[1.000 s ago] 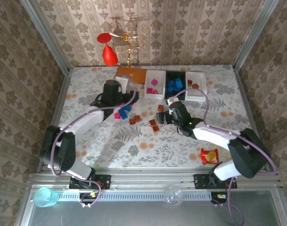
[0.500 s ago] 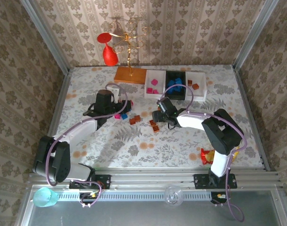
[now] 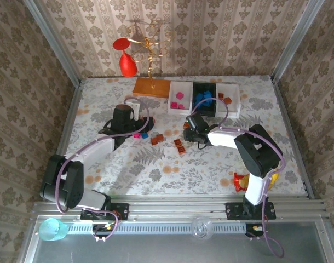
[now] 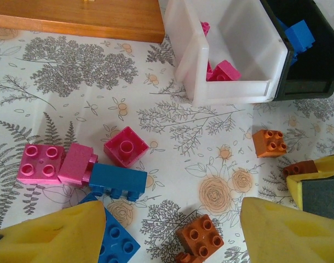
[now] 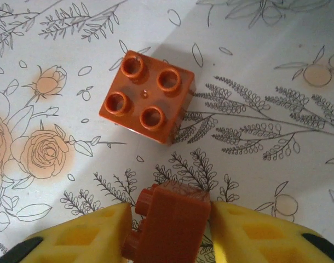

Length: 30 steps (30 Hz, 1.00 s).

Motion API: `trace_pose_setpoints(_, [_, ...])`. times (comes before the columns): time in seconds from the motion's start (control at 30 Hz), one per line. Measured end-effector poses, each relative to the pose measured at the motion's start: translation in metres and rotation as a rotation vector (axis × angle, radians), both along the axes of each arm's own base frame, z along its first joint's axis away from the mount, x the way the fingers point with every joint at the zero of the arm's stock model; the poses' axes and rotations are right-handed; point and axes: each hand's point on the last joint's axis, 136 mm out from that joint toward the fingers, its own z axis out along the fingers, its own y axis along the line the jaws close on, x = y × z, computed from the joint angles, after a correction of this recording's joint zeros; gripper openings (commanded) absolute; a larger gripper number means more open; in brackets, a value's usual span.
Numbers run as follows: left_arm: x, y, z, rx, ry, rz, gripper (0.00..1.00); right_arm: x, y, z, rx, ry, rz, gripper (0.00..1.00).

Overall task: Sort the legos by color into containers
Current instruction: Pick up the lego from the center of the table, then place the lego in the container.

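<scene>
Loose legos lie mid-table: pink [image 4: 41, 163], magenta [image 4: 127, 146], blue [image 4: 117, 181] and orange-brown [image 4: 269, 143] bricks. My left gripper [image 4: 173, 219] hangs open just above them, a blue brick [image 4: 116, 238] by its left finger and an orange-brown one [image 4: 201, 235] between the fingers, untouched. My right gripper [image 5: 170, 233] is closing on an orange-brown brick [image 5: 170, 224] turned on its side; another orange-brown brick [image 5: 148, 96] lies just ahead of it. From above, the right gripper [image 3: 189, 127] sits below the containers: a white tray with pink bricks [image 3: 173, 104], a black tray with blue [image 3: 196, 107], a white tray with orange [image 3: 235, 101].
A gold stand on a flat orange-brown base [image 3: 150, 86] with a red ornament [image 3: 127, 63] stands behind the left arm. A red-yellow snack packet [image 3: 243, 181] lies front right. Two more orange-brown bricks [image 3: 179, 146] lie between the arms. Metal rails and patterned walls ring the table.
The right gripper has come down and is closing on the orange-brown brick. The left gripper came a little nearer, over the loose bricks, and stayed open.
</scene>
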Motion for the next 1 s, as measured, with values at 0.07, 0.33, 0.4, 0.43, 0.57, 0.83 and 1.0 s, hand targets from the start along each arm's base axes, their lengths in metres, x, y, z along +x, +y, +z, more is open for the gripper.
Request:
trace_pose_setpoints(0.07, [0.000, 0.000, 0.000, -0.003, 0.002, 0.000, 0.67, -0.001, 0.000, -0.001, 0.002, 0.002, 0.002, 0.34])
trace_pose_setpoints(0.33, [-0.009, -0.026, 0.008, -0.047, -0.014, -0.069, 0.68, -0.014, -0.015, 0.024, 0.015, -0.054, 0.007, 0.31])
trace_pose_setpoints(0.4, [-0.016, -0.046, 0.014, -0.068, -0.028, -0.128, 0.68, -0.013, -0.029, 0.047, 0.036, -0.104, -0.019, 0.30])
trace_pose_setpoints(0.43, [-0.019, -0.055, 0.016, -0.079, -0.034, -0.155, 0.68, -0.011, -0.036, 0.059, 0.048, -0.132, -0.037, 0.30])
trace_pose_setpoints(0.57, [-0.027, -0.096, 0.031, -0.132, -0.069, -0.273, 0.70, 0.005, -0.076, 0.106, 0.083, -0.250, -0.132, 0.30])
trace_pose_setpoints(0.83, [-0.025, -0.166, 0.047, -0.188, -0.077, -0.431, 0.72, 0.050, -0.153, 0.133, 0.077, -0.312, -0.328, 0.31])
trace_pose_setpoints(1.0, [-0.034, -0.199, 0.050, -0.201, -0.071, -0.504, 0.72, 0.091, -0.187, 0.125, 0.062, -0.298, -0.412, 0.31])
